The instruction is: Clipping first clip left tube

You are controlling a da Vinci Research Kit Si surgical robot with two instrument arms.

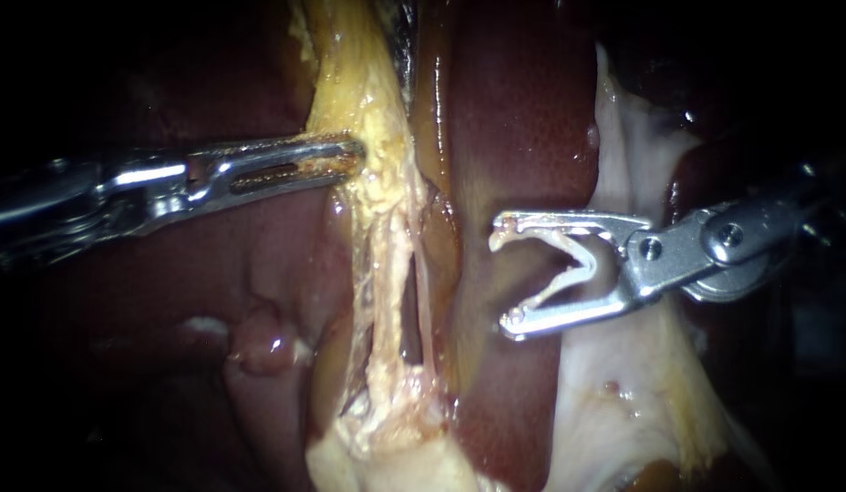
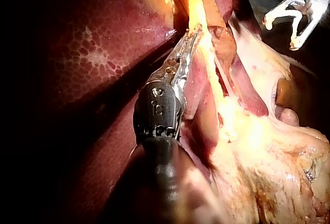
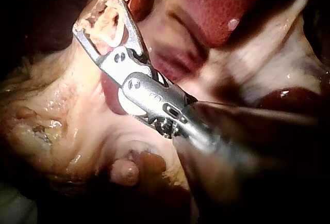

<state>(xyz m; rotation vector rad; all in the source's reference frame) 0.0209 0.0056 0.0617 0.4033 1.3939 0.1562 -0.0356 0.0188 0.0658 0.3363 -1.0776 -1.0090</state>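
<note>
Short of the left tube (image 1: 385, 273), in the endoscope view, the right instrument (image 1: 503, 273) has its mouth turned toward it. It is near but clearly apart, with bare liver (image 1: 523, 118) showing between. The tube is judged to be the thicker pale strand of the two that run side by side with a dark slit between them. It carries no clip, so the placing itself is all yet to do: the jaws must cross to the tube, straddle it and squeeze. They stand wide apart, and a pale clip (image 1: 582, 260) sits seated in them, one leg along each jaw, so they are loaded and hold nothing else. Above the tube, where it runs up into the yellow tissue band (image 1: 368, 100), the left instrument (image 1: 348, 155) has its jaws closed on the band's edge, seemingly holding the stalk taut.

In the left wrist view the left instrument (image 2: 193, 32) shows the same grip: slim jaws pressed together on the yellow tissue band (image 2: 198, 7), just up from the tube's strands. Which strand is the left tube cannot be told here. The right instrument (image 2: 281, 32) hangs well off from them, gaping.

In the right wrist view the right instrument (image 3: 97, 15) spreads its jaws, with pale yellow tissue seen through the gap — whether that tissue lies between them or only behind cannot be told. No clip shows on any tube.
</note>
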